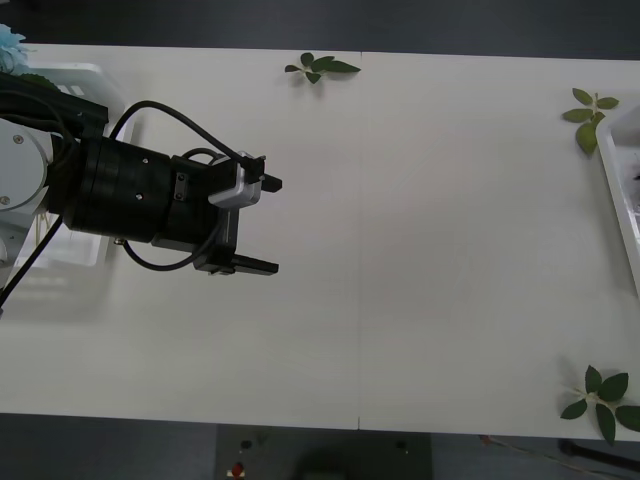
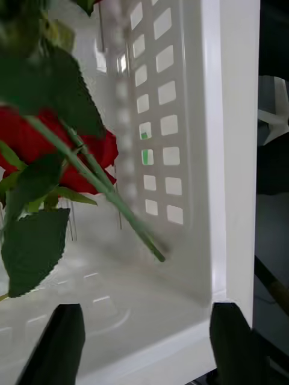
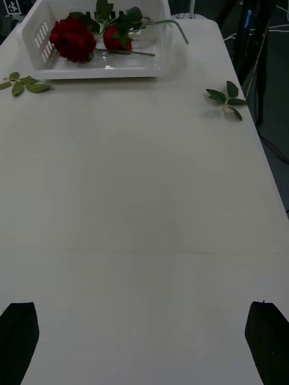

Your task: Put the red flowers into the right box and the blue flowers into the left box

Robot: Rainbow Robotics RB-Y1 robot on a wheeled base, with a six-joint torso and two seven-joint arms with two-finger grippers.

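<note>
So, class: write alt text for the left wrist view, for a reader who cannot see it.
Two red artificial roses lie in a slotted white plastic basket at the white table's far end. Loose green leaf sprigs flank it; the open left gripper hovers nearer.

From my station, the white tabletop [image 1: 420, 250] lay bare across its middle, wide enough for an arm to sweep through. Loose green leaf sprigs [image 1: 322, 67] dotted the table's far edge and right corners. The left gripper [image 1: 262, 226], its black fingers spread, hung over the table's left part, blocking that side.
</note>
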